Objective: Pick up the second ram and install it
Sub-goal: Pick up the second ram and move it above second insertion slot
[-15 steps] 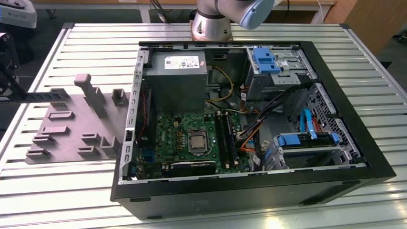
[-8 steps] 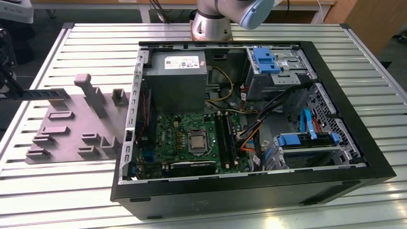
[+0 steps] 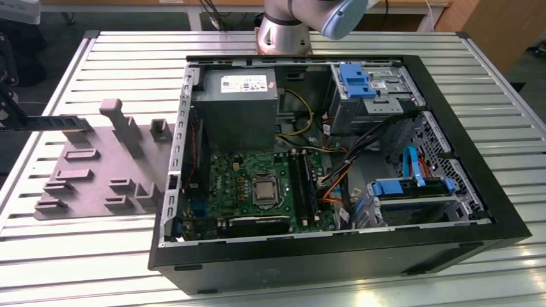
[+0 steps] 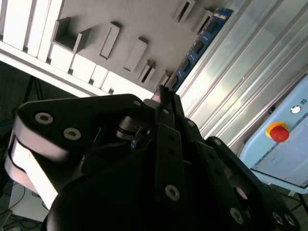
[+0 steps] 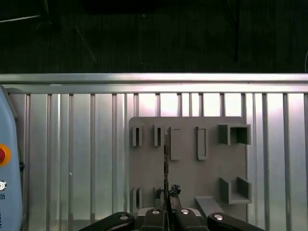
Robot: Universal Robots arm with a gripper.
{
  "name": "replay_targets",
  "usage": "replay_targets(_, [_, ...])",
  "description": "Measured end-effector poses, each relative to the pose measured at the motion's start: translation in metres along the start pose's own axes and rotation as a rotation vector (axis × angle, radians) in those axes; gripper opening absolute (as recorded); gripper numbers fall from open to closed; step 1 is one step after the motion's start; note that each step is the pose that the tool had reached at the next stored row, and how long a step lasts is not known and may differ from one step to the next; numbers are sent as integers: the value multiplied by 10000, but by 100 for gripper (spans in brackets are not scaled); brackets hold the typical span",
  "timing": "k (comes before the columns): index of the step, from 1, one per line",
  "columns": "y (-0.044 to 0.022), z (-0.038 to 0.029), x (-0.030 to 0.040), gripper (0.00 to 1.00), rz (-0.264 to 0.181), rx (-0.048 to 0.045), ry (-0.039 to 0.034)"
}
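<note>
Pinching the second ram (image 4: 201, 44) between its fingers, our gripper (image 5: 166, 204) hangs above the grey tray (image 3: 94, 169) on the counter (image 3: 102, 256). We judge the pick-up done; the install into the computer case (image 3: 341, 259), well apart, is left to do.

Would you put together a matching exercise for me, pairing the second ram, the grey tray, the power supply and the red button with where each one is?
Things:
1. second ram
2. grey tray
3. power supply
4. red button

Places:
A. on the pale blue box
B. on the slatted table, beside the computer case
C. between the fingers of the gripper
D. inside the computer case

Pairs: 1-C, 2-B, 3-D, 4-A.
</note>
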State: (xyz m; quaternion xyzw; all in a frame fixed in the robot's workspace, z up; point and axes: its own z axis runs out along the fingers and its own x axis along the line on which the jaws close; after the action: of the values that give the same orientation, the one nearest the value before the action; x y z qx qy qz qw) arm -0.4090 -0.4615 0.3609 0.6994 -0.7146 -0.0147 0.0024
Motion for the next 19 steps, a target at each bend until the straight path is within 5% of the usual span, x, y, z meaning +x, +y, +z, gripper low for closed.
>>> replay_targets(13, [0, 10, 0, 14, 0, -1, 2])
replay_targets(19, [1, -52, -5, 14, 0, -2, 2])
